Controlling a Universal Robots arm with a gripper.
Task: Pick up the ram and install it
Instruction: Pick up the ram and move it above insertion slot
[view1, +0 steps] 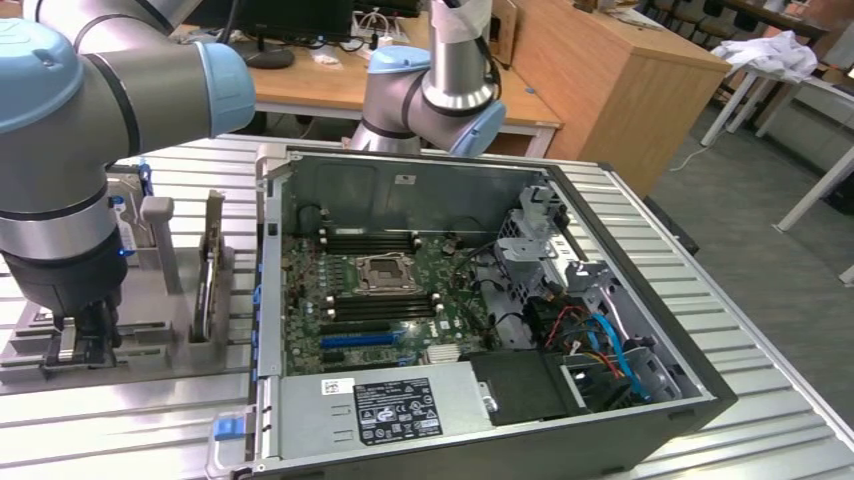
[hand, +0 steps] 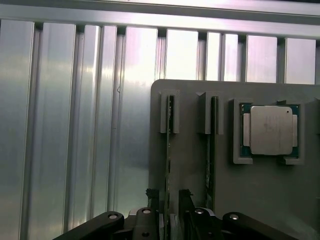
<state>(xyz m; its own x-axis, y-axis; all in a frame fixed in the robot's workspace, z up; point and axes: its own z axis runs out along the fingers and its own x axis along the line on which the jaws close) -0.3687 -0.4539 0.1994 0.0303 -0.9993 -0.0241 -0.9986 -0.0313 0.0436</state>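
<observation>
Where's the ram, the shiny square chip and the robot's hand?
ram (hand: 169, 150), wrist view, on its thin edge.
square chip (hand: 270, 130), wrist view, middle of its silver lid.
hand (hand: 168, 196), wrist view, midway between its fingertips.

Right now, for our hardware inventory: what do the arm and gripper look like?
The arm has thick silver-grey tubular links, rounded joints with light-blue caps, and a black wrist section carrying a small blue light. The gripper is matte black: angular linkages fastened with round silver-headed screws, ending in two slim fingers.
</observation>
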